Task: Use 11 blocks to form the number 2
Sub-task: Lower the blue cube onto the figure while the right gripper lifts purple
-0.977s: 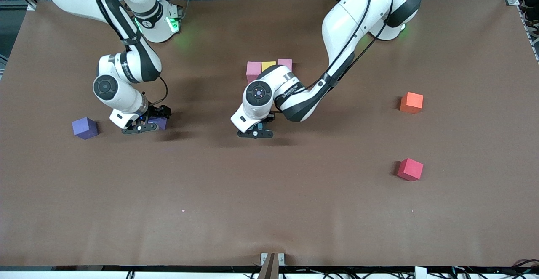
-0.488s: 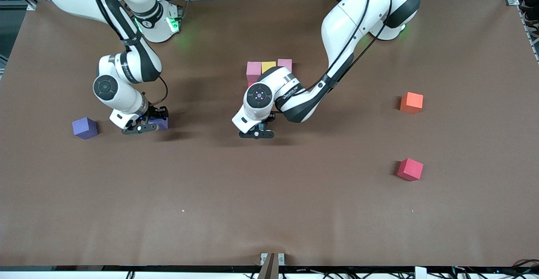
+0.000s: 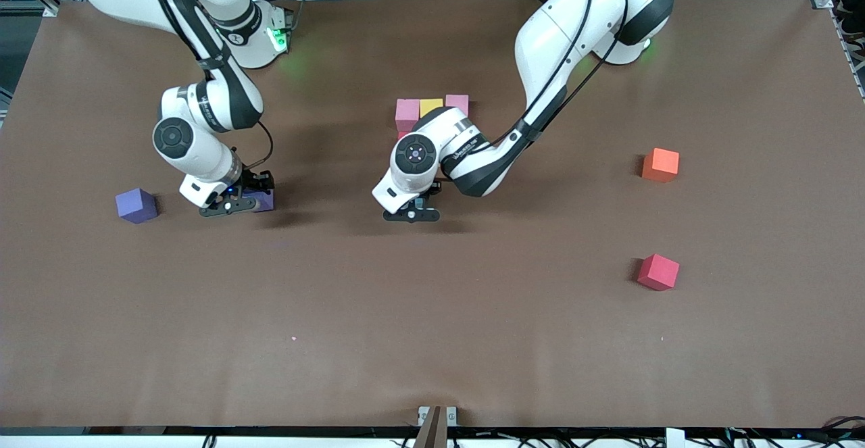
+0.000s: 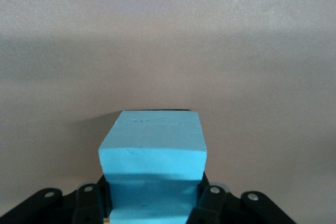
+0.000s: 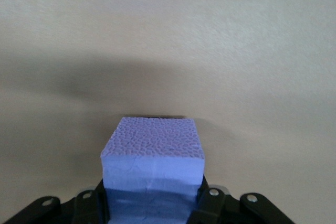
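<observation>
My right gripper (image 3: 253,198) is shut on a purple block (image 5: 152,163), low over the table toward the right arm's end. My left gripper (image 3: 418,206) is shut on a light blue block (image 4: 152,156), low over the table's middle. It is just nearer the front camera than a row of pink (image 3: 407,111), yellow (image 3: 430,105) and pink (image 3: 457,102) blocks. The left wrist hides whatever adjoins that row; a sliver of red (image 3: 403,135) shows at its edge. Loose blocks: another purple (image 3: 136,205), orange (image 3: 660,164), red (image 3: 658,271).
The brown table (image 3: 432,340) carries nothing else nearer the front camera. A small bracket (image 3: 436,415) sits at its front edge. The orange and red blocks lie toward the left arm's end; the loose purple one lies beside the right gripper.
My right gripper has closed on the purple block and shifted slightly toward the table's middle with it. The left gripper, still holding the light blue block, barely moved.
</observation>
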`<state>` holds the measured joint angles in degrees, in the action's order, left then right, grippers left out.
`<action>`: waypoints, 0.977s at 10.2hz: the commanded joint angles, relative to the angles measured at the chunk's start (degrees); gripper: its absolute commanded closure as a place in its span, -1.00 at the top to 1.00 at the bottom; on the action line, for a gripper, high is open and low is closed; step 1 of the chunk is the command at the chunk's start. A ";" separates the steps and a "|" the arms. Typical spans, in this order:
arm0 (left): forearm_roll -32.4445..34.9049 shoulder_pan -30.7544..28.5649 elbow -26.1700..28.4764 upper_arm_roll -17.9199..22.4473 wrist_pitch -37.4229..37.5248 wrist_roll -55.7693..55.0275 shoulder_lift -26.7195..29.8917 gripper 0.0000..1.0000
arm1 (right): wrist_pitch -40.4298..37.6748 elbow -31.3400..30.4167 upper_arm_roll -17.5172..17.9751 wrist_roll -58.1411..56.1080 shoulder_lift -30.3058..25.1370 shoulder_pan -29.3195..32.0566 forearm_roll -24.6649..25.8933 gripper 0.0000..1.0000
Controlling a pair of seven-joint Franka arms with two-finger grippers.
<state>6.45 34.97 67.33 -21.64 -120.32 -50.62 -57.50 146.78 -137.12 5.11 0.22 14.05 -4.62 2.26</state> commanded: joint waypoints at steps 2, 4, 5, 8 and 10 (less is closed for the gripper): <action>-2.06 0.98 -1.32 1.07 1.06 0.17 -0.68 -0.87 | -0.18 0.53 0.26 -0.57 -1.92 -2.50 0.55 -0.19; -2.06 0.98 -0.97 1.16 1.06 0.26 -0.59 -0.86 | -0.18 0.71 0.26 -3.45 -1.93 -2.33 0.55 -0.19; -1.97 0.98 -0.71 1.16 1.06 0.43 -0.59 -0.82 | -0.10 0.71 0.26 -4.25 -1.93 -2.24 0.55 -0.18; -2.06 0.89 -0.71 1.42 1.06 0.78 -0.68 -0.56 | -0.09 0.80 0.26 -4.35 -1.93 -2.32 0.55 -0.18; -1.62 0.89 -0.71 1.51 1.06 0.78 -0.51 0.99 | -0.09 0.80 0.26 -4.35 -1.84 -2.41 0.55 -0.18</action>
<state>5.86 35.07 67.33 -21.39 -120.19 -50.61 -57.52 146.80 -135.89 5.20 -3.67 13.34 -7.31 2.27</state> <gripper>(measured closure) 0.423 0.445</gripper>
